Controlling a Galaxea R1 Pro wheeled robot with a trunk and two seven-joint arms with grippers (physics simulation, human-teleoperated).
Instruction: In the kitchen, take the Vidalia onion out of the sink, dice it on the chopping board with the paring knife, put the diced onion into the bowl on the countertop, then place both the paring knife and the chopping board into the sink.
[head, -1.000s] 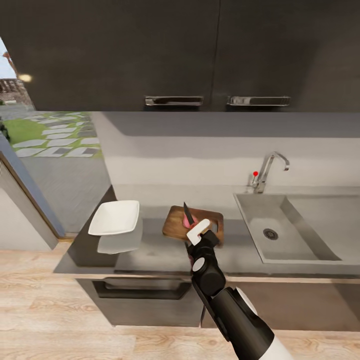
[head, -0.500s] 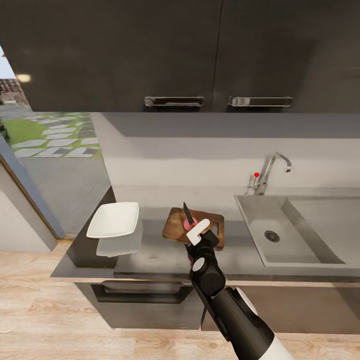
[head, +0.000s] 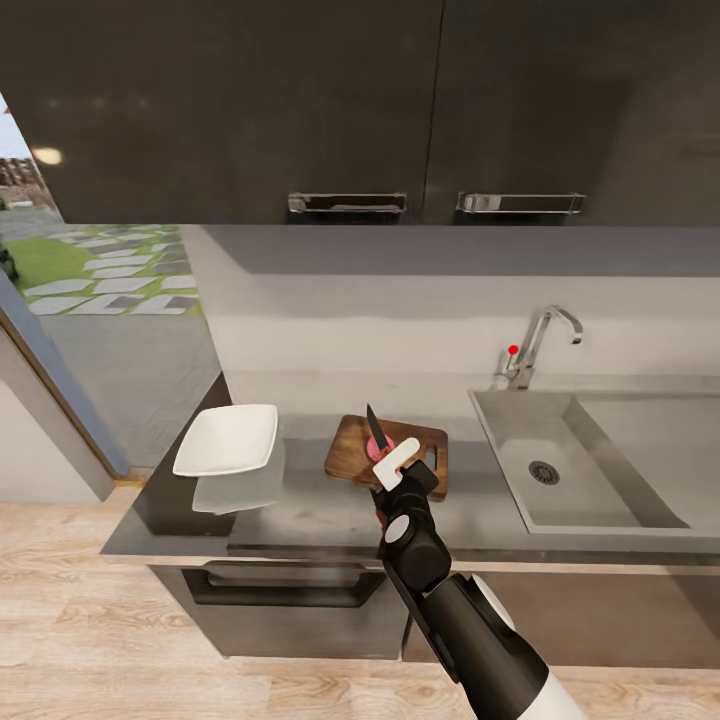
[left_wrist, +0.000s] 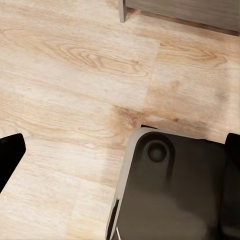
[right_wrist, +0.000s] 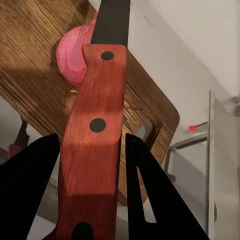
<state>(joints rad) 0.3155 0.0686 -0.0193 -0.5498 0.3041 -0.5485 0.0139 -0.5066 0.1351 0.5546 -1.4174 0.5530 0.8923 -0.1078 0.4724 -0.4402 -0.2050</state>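
Note:
The brown chopping board (head: 350, 452) lies on the grey countertop (head: 310, 510) between the white bowl (head: 228, 438) and the sink (head: 590, 480). The pinkish Vidalia onion (head: 375, 451) (right_wrist: 74, 56) rests on the board. My right gripper (head: 396, 464) (right_wrist: 92, 137) is shut on the red handle of the paring knife (right_wrist: 92, 150). Its dark blade (head: 375, 427) (right_wrist: 112, 20) points away from me, over the onion. The left gripper (left_wrist: 120, 150) hangs open over the wood floor, nothing between its fingers.
The steel tap (head: 535, 345) with its red dot stands behind the sink. Dark wall cabinets (head: 430, 110) hang above the counter. At the left an opening shows a garden path (head: 110, 270). The robot's dark base (left_wrist: 175, 195) sits on the pale floor (left_wrist: 65, 65).
The whole head view has shifted slightly, so the camera moved. The knife, onion, board and bowl keep their places relative to one another.

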